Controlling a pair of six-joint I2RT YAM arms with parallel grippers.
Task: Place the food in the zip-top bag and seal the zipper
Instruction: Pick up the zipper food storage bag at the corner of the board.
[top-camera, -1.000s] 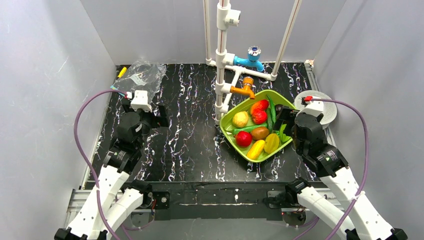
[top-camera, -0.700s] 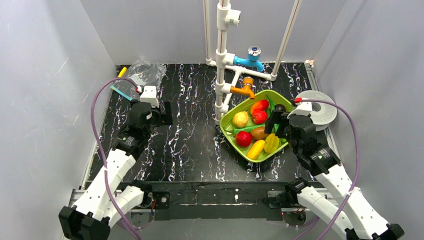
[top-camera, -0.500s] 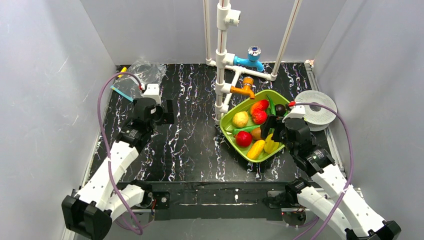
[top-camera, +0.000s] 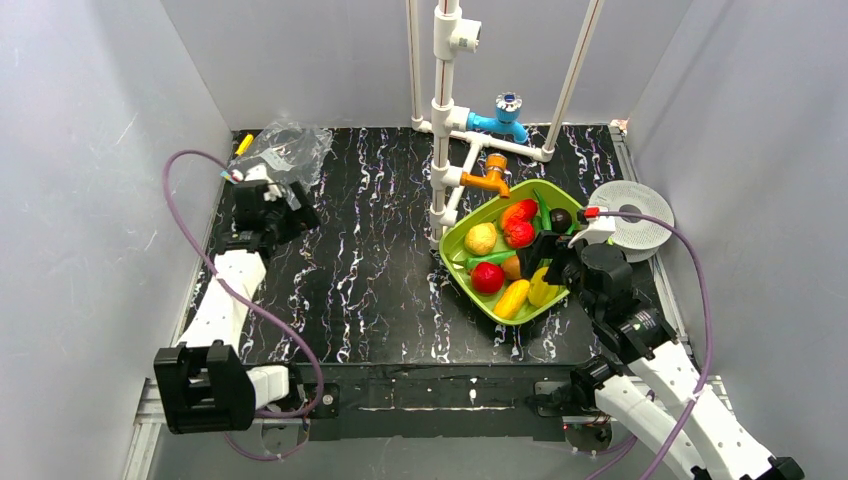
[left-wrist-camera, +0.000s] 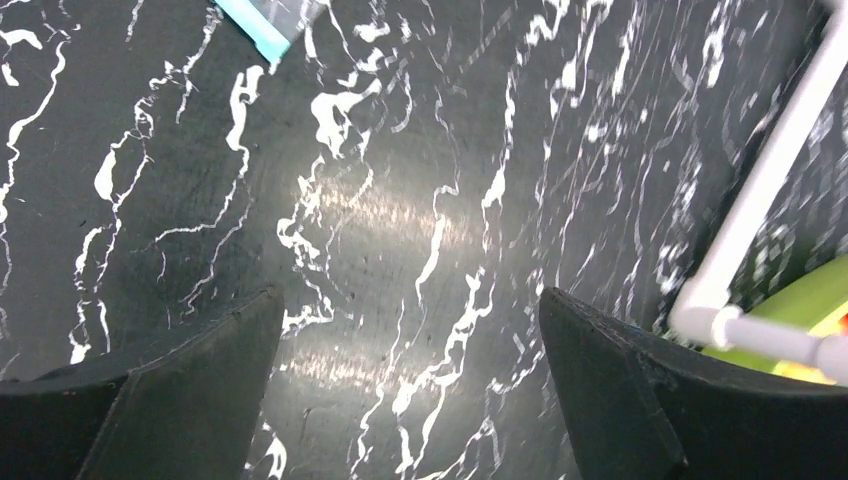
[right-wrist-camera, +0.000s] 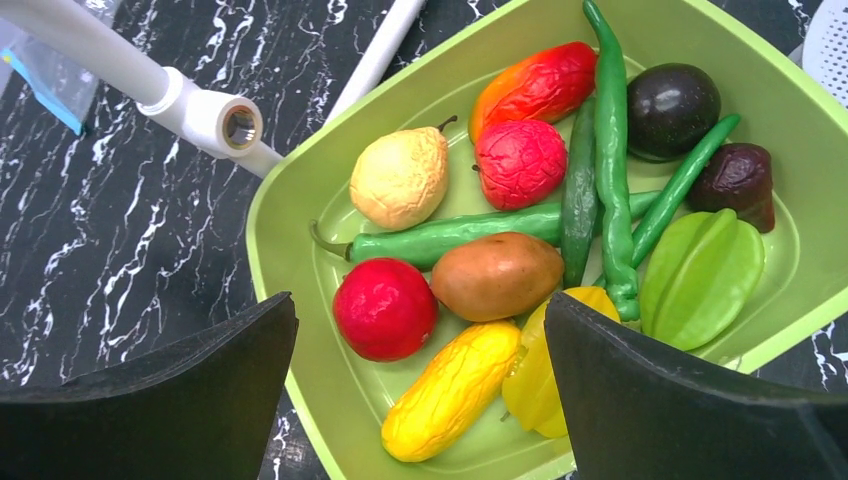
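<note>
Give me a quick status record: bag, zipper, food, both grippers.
zip-top bag: far-left corner of table, no food visible inside
zipper: light-blue strip at bag's near edge; sealed state unclear
food: all in lime-green tray, right of centre
left gripper: open, empty, over bare table near zipper
right gripper: open, empty, above tray

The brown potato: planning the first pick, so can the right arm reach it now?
Probably yes: the right gripper hovers open above the tray, and the brown potato lies on top, uncovered.
</note>
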